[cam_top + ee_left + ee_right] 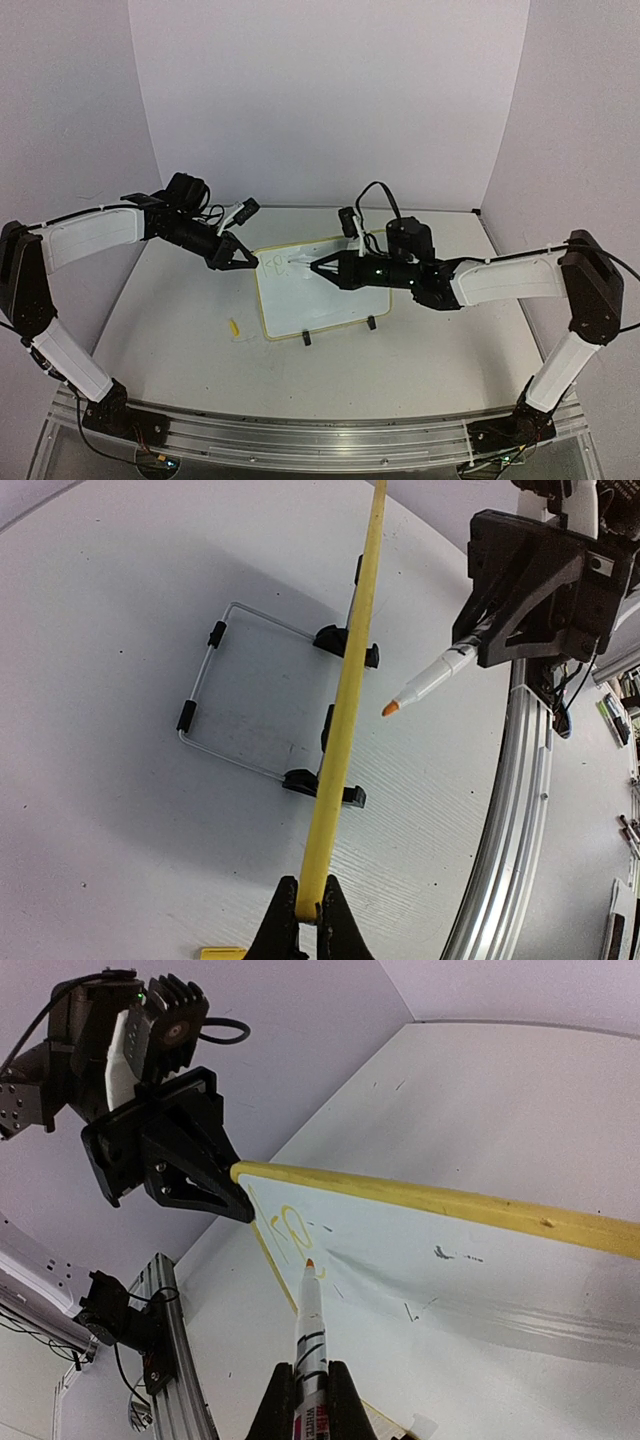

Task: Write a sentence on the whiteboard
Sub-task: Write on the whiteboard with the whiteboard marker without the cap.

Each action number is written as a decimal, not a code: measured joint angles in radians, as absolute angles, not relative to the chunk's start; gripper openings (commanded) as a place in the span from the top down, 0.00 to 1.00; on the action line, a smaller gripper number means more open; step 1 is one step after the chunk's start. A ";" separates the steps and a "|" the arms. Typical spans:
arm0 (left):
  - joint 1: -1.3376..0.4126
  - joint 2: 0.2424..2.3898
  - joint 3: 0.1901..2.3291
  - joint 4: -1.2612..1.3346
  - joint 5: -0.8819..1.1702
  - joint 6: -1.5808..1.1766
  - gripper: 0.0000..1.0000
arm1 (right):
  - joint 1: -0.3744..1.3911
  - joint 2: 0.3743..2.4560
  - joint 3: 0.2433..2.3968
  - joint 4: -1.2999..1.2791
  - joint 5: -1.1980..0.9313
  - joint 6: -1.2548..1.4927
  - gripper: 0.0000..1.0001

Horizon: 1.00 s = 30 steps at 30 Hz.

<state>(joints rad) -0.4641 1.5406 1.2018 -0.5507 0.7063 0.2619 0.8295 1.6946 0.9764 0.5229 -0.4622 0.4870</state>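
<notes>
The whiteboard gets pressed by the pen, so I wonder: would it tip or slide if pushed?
Probably light and apt to tip: the whiteboard is thin edge-on and stands on only a slim wire stand. It may slide too, with just two small clip feet on the smooth table. The left gripper pinching its yellow rim likely steadies it.

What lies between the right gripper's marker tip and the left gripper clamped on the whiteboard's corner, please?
The right wrist view shows only a few yellow letters of the sentence there, written on the whiteboard; nothing else lies between them.
</notes>
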 measured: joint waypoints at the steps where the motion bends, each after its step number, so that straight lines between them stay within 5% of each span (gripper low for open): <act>1: -0.464 1.540 1.202 -0.551 0.706 0.262 1.00 | 0.830 1.689 0.976 0.525 -0.462 0.487 1.00; 30: -0.464 1.539 1.202 -0.550 0.704 0.262 1.00 | 0.834 1.700 0.954 0.539 -0.381 0.502 1.00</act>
<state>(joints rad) -0.4637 1.5390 1.2018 -0.5503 0.7040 0.2615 0.8345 1.6998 0.9544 0.5392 -0.3813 0.5018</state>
